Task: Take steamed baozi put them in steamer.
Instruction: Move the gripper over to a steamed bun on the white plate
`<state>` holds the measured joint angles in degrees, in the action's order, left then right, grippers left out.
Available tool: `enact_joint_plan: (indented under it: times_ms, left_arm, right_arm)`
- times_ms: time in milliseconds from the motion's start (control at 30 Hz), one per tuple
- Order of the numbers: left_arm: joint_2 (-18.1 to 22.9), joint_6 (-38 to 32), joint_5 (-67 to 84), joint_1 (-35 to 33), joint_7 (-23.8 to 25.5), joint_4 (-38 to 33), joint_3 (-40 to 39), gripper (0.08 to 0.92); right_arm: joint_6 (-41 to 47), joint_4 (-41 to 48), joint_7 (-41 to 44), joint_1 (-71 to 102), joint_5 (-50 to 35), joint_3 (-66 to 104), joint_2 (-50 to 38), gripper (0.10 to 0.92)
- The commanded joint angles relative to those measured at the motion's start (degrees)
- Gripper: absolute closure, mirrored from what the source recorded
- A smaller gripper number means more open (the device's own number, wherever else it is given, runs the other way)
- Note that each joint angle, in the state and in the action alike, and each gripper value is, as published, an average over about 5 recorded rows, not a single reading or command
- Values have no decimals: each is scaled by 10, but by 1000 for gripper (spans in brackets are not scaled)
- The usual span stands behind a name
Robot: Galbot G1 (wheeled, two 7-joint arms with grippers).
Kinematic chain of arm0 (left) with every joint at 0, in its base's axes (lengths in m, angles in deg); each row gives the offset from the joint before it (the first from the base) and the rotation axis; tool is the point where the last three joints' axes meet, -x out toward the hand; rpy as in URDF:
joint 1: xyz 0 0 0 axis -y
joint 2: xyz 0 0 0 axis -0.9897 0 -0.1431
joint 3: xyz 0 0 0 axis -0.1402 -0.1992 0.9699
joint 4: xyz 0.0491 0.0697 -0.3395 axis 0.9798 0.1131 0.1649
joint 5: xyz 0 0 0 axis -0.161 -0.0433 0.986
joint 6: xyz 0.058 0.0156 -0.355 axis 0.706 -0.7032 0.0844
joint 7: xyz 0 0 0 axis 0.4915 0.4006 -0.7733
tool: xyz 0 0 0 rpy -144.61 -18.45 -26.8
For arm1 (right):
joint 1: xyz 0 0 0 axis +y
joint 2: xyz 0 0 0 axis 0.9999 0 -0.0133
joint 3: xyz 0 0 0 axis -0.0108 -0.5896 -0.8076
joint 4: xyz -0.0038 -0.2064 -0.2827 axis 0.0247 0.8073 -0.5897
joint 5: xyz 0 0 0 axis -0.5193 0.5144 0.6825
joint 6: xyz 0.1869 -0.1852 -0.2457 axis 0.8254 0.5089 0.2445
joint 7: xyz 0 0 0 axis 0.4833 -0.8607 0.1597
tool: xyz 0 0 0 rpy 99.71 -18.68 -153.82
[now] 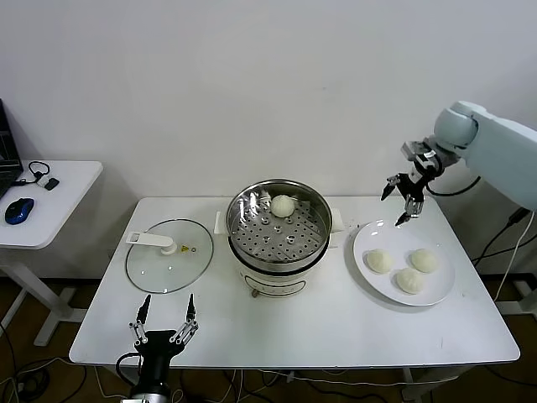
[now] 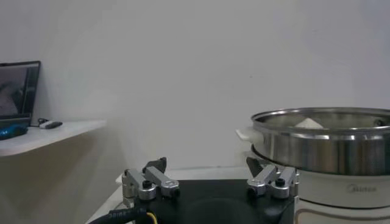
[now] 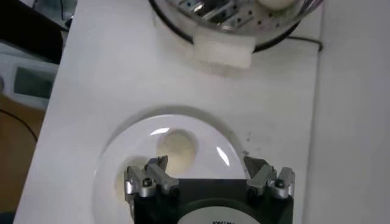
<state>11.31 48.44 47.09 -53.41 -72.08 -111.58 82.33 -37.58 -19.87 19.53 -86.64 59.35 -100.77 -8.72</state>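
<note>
Right gripper [image 1: 401, 200] open, empty, hovering at plate's [image 1: 362, 252] 12 o'clock. Baozi [image 1: 379, 261] look soft, light: pinch gently across the dome's sides.

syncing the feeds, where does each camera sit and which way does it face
Head: high, looks down at table, steamer, plate; both arms show.
Left wrist: low by the table edge, faces steamer side-on; open left tool shows.
Right wrist: above the plate, looks down; open right tool shows.
All three share the steamer.
</note>
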Motion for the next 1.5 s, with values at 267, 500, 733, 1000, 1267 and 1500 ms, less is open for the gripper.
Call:
enact_joint_plan:
  times_ms: [267,500,733,1000,1267,1500]
  left_arm:
    - [2,0,1,-2,0,4,-2,177]
    - [2,-2,3,-4,0,8,1,177]
    - [1,-2,5,-4,0,10,2,177]
    - [1,-2,5,-4,0,12,0,177]
    - [1,-3,5,-5,0,12,1,177]
    - [1,-2,5,-5,0,13,1,177]
  right_arm:
    - [18,25,-13,138,102,91,20,203]
    - [12,29,-29,159,112,96,29,203]
    - [-2,42,-43,175,128,111,36,203]
    - [-28,70,-59,186,166,137,52,203]
    - [-33,75,-64,205,185,155,57,203]
    - [-38,84,-69,215,198,171,66,203]
